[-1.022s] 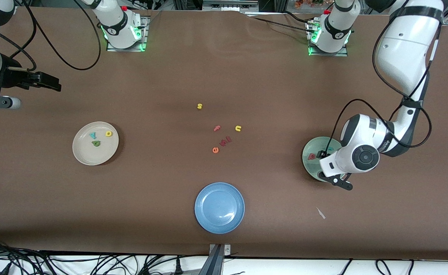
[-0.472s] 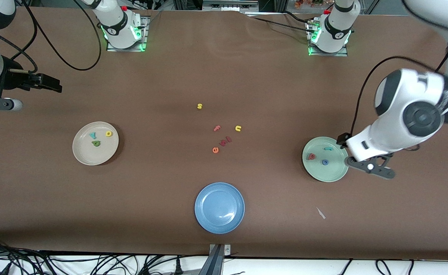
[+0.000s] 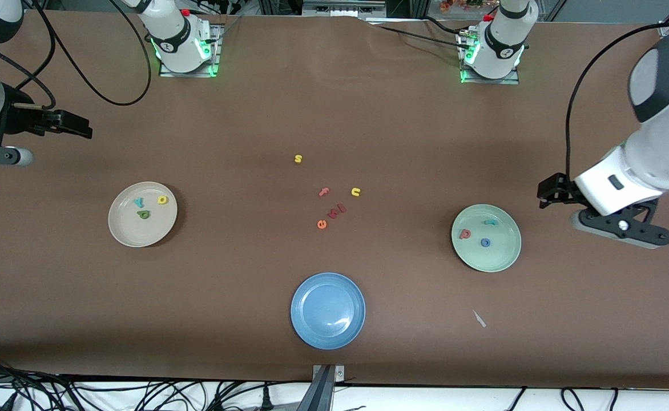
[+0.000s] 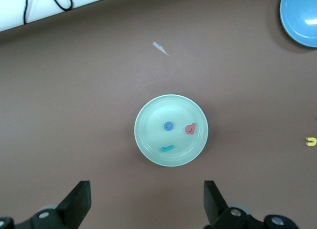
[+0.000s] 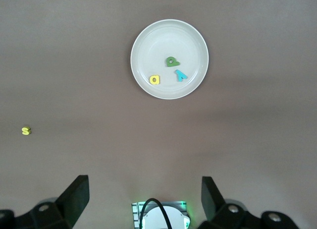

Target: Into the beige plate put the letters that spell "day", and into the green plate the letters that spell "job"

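Note:
The beige plate [image 3: 134,231] [image 5: 168,35] holds the green "d" [image 3: 143,214] [image 5: 172,62], the yellow "a" [image 3: 162,200] [image 5: 155,80] and the teal "y" [image 3: 138,202] [image 5: 181,76]. The green plate [image 3: 500,254] [image 4: 158,110] holds the teal "j" [image 3: 490,222] [image 4: 166,149], the salmon-red "b" [image 3: 465,233] [image 4: 190,129] and the blue "o" [image 3: 485,242] [image 4: 168,125]. My left gripper [image 3: 547,193] [image 4: 147,189] hangs open and empty over bare table beside the green plate, toward the left arm's end. My right gripper [image 3: 75,125] [image 5: 143,184] waits open and empty, high over the right arm's end of the table.
A blue plate [image 3: 327,337] sits empty near the front edge. Loose letters lie mid-table: a yellow "s" [image 3: 298,158], a pink "f" [image 3: 324,192], a yellow "u" [image 3: 355,192], dark red pieces [image 3: 337,211] and an orange "e" [image 3: 321,224]. A white scrap [image 3: 479,318] lies nearby.
The left arm has risen and drawn back from over the green plate toward its own end of the table, uncovering the three letters there. The right arm has stayed put.

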You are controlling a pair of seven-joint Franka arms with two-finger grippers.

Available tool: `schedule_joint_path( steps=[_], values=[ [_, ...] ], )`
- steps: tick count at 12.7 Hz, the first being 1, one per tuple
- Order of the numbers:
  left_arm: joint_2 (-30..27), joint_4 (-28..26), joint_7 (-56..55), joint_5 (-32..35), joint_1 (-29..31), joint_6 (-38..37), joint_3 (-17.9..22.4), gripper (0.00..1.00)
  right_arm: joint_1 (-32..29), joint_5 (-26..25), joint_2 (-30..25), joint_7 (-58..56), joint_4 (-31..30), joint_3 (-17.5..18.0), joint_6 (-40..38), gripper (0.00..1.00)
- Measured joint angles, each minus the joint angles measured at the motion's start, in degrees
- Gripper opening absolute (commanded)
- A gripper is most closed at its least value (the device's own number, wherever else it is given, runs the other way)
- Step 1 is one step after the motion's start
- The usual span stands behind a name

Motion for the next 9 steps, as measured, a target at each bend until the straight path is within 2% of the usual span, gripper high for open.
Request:
schedule_joint_path(
  steps=[2, 4, 6, 9],
  values=[
    [-1.86, 0.73, -0.03, -0.05, 0.68, -0.58, 0.63, 1.0, 0.0, 0.0, 0.02, 0.0, 0.03, 0.0, 0.0, 1.0],
    [-6.08, -1.1, -1.49, -0.08, 0.1, -2.35, 2.93, 1.0, 0.0, 0.0, 0.03, 0.0, 0.08, 0.0, 0.0, 1.0],
    [-11.36, -6.46, -4.7, -1.28, -1.56, -2.94, 5.93, 1.0, 0.0, 0.0, 0.04, 0.0, 0.1, 0.0, 0.0, 1.0],
    [-19.37, -19.25, -6.2, -5.49, -4.73, 0.01, 10.47, 1.0, 0.01, 0.0, 0.04, 0.0, 0.14, 0.03, 0.0, 1.0]
  ],
)
